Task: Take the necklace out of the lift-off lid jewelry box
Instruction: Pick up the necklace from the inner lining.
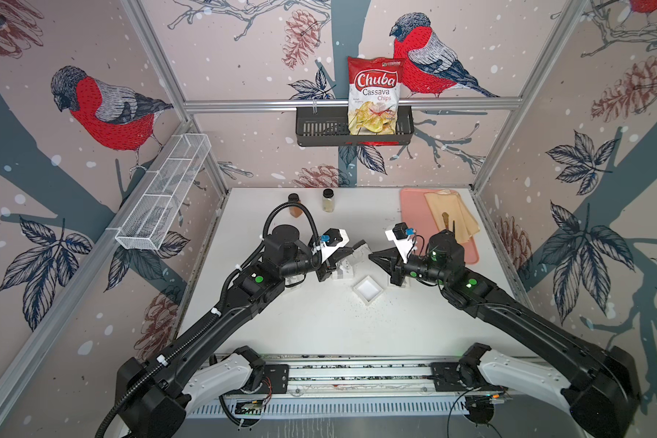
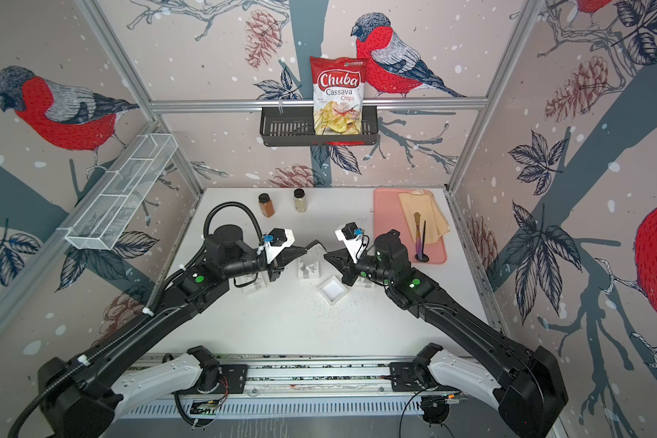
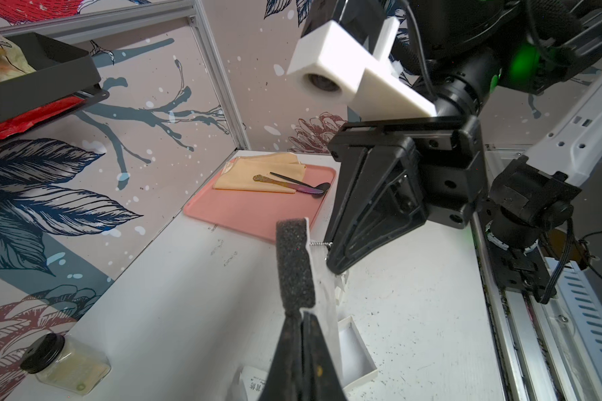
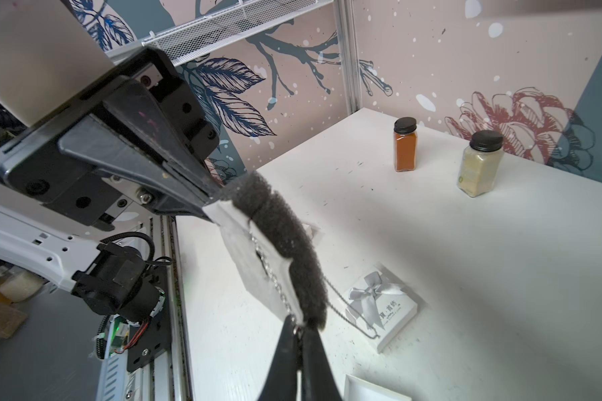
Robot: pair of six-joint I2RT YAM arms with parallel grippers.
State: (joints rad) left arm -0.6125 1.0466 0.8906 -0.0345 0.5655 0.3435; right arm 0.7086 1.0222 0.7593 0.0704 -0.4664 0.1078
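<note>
Nearest, flat on the bench (image 1: 319, 333), just short of the right pincer (image 4: 298, 330): white box base (image 1: 368, 290), hollow up. A little further, under the left pincer's tips: lid (image 4: 383, 305) with a silver bow, resting on the bench apart from the base. Above the lid, clear of the bench: dark foam insert (image 4: 282, 236) with white card backing, tilted. Clamps one end of that insert in the left pincer (image 3: 300, 314), tips pressed together on it. Pinches the necklace (image 4: 273, 277) in the right pincer at the insert's opposite corner, tips closed on the chain; chain strung along the card, outside the box, one loop hanging towards the lid. Beyond the left pincer: orange spice jar (image 1: 294, 204) and pale spice jar (image 1: 327, 200), upright. Beyond the right pincer: pink tray (image 1: 410, 212) carrying a folded cloth (image 1: 452, 216). Farthest, on the back wall: chips bag (image 1: 374, 96) standing in a black basket (image 1: 319, 129).
</note>
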